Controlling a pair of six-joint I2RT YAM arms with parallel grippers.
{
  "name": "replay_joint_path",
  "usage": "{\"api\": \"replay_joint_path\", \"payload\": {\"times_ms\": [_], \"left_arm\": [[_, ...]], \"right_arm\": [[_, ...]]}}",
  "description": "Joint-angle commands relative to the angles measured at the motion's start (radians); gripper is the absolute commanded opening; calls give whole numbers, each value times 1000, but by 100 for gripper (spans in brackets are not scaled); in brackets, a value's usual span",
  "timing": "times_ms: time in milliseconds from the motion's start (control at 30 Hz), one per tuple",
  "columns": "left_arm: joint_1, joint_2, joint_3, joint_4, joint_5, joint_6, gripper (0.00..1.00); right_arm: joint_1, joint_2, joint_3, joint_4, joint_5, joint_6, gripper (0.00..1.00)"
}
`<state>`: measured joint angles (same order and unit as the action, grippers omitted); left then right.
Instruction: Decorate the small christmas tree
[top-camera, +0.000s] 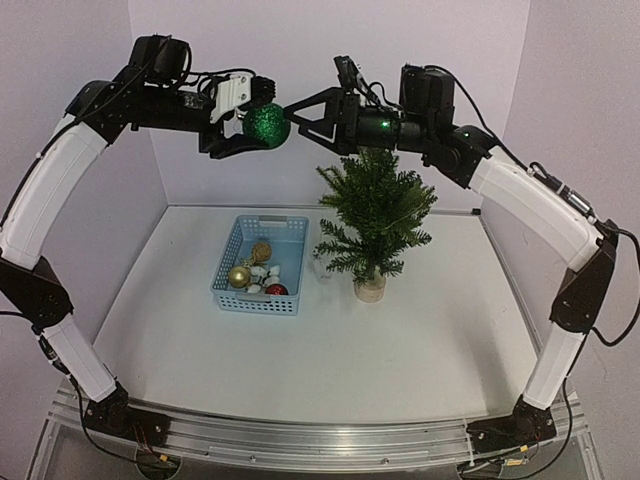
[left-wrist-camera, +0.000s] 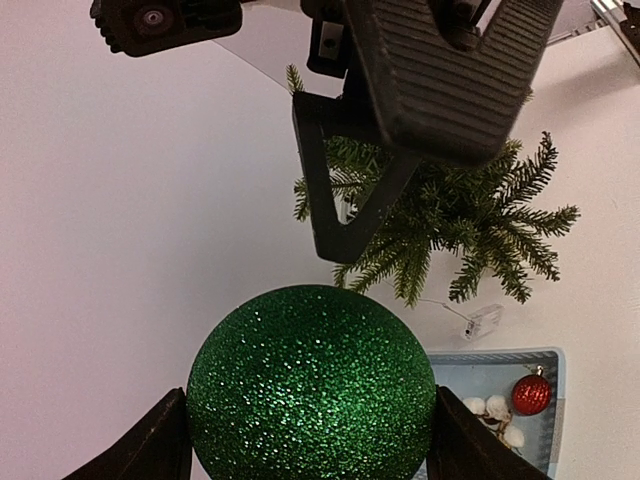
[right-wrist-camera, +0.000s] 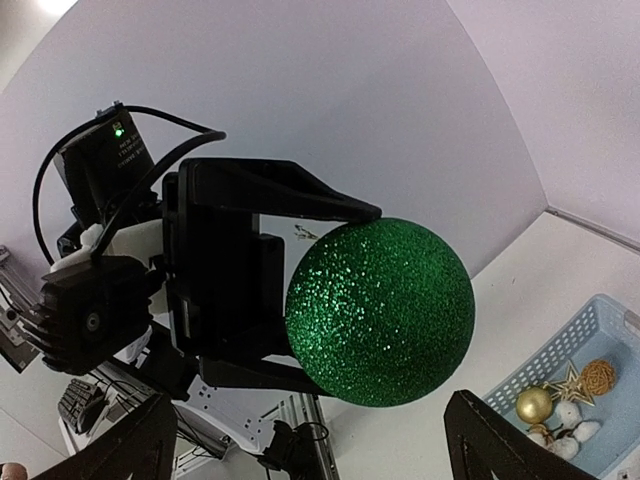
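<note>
Your tree (top-camera: 375, 215), dark green on a pale round base, stands centre-right; left pincer (top-camera: 258, 127) clamps a glitter ball (top-camera: 268, 122), right pincer (top-camera: 296, 115) gapes wide.

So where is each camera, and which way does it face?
Top external: above, behind the bases, looking down at table, basket, small christmas tree; both arms show.
Left wrist: left arm, facing right tool and tree; own fingers grip the green ball.
Right wrist: right arm, facing left tool; own fingers open.
All share the ball.
</note>
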<state>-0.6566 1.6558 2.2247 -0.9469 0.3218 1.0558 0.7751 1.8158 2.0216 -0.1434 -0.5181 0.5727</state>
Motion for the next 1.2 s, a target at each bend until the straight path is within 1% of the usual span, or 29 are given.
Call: {"api": "replay_joint_path", "payload": {"times_ms": [0, 167, 300, 400, 567, 633, 700, 967, 1167], "left_arm": [[-12, -15, 68, -6, 54, -23, 67], [-16, -14, 88, -2, 62, -25, 66], [-15, -21, 98, -7, 77, -16, 66], [-15, -31, 88, -15, 94, -3, 66], [-15, -28, 89, -2, 113, -2, 66], [-18, -21, 99, 2, 122, -1, 66], [-20, -17, 103, 1, 127, 6, 66], [-25, -10, 103, 11, 129, 9, 66], [-27, -6, 101, 16, 129, 9, 66]], "right_arm": [[1, 17, 17, 131, -35, 22, 93], [1, 40, 16, 159, 1, 17, 94], [0, 67, 36, 179, -23, 30, 94], [0, 92, 56, 258, -90, 74, 95], [0, 135, 55, 411, -156, 185, 95], [0, 160, 69, 444, -164, 227, 94], [0, 177, 90, 450, -169, 238, 92], [0, 174, 88, 450, -164, 229, 78], [0, 173, 92, 451, -177, 230, 71]]}}
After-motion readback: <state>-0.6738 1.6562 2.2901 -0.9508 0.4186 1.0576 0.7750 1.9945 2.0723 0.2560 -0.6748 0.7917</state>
